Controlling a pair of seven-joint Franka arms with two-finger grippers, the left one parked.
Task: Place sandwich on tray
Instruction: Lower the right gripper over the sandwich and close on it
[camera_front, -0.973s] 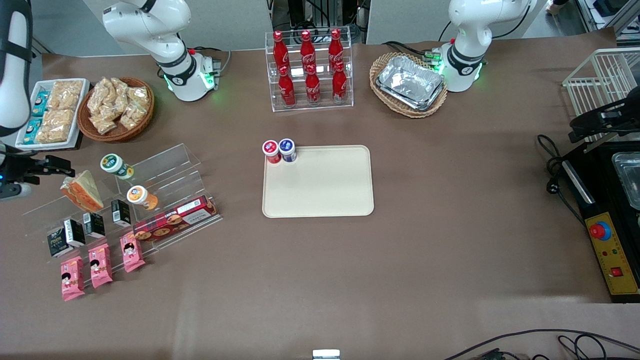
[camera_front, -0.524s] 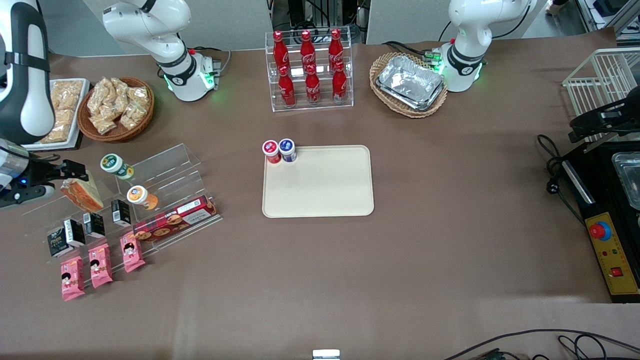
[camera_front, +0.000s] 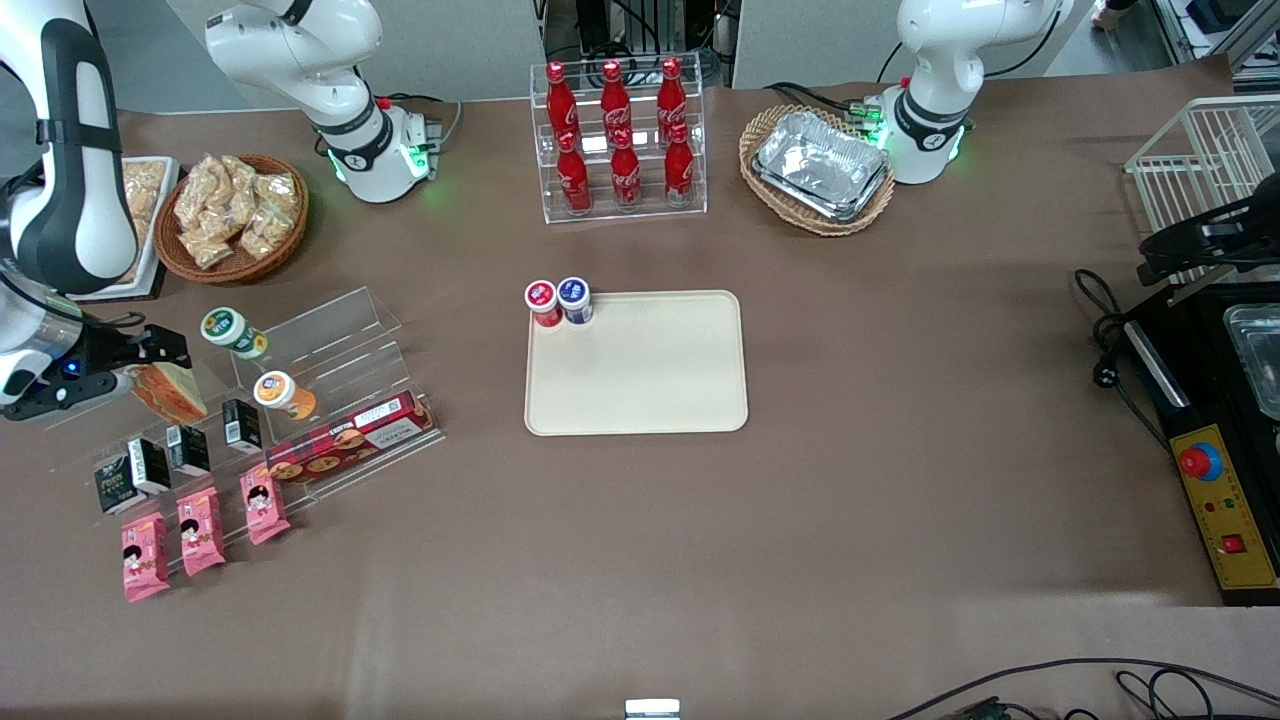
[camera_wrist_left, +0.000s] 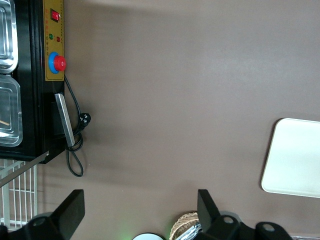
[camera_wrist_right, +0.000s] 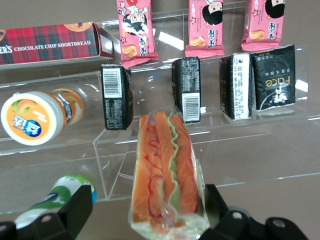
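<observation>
The approach to the grasp is judged to be in hand. The tool (camera_wrist_right: 145, 215) is held spread wide, with nothing gripped; the sandwich (camera_wrist_right: 167, 172) stands between its 2 fingers (camera_wrist_right: 75, 210) on the clear stepped shelf (camera_front: 330, 330), a gap showing at the wider side, while contact at the nearer finger cannot be settled. Next, a closing on the bread faces is called for, then a lift clear of the shelf and a carry to the tray (camera_front: 640, 400), which lies well apart from the tool on the tabletop (camera_front: 800, 550).

The sandwich (camera_front: 168, 388) lies on the acrylic rack (camera_front: 330, 340), between the pincer (camera_front: 128, 362) fingers, well apart from the tray (camera_front: 650, 390).
</observation>
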